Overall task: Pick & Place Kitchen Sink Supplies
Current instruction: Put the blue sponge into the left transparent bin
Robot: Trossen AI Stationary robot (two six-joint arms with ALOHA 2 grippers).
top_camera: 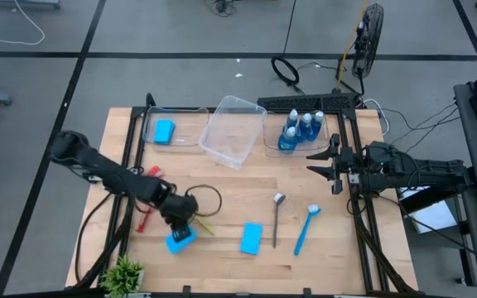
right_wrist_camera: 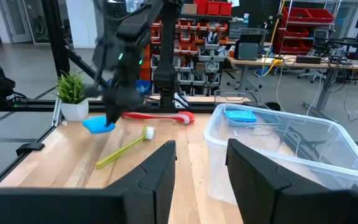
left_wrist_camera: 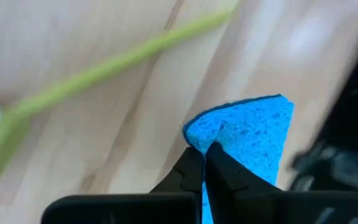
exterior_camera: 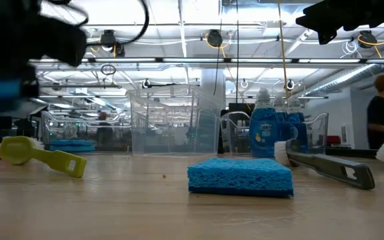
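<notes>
Pinching a blue sponge [left_wrist_camera: 253,134] between fully closed fingers, the left tool [top_camera: 180,230] is low at the near-left part of the desk [top_camera: 222,190]. Just beside it lies the yellow brush [right_wrist_camera: 124,149], the red brush [top_camera: 146,207] a little farther off. This looks like the lift just after the pick; next comes a carry toward the far clear bin [top_camera: 172,132] already holding a sponge. The right tool [top_camera: 325,161] waits half-open and empty near the bottles [top_camera: 301,128].
</notes>
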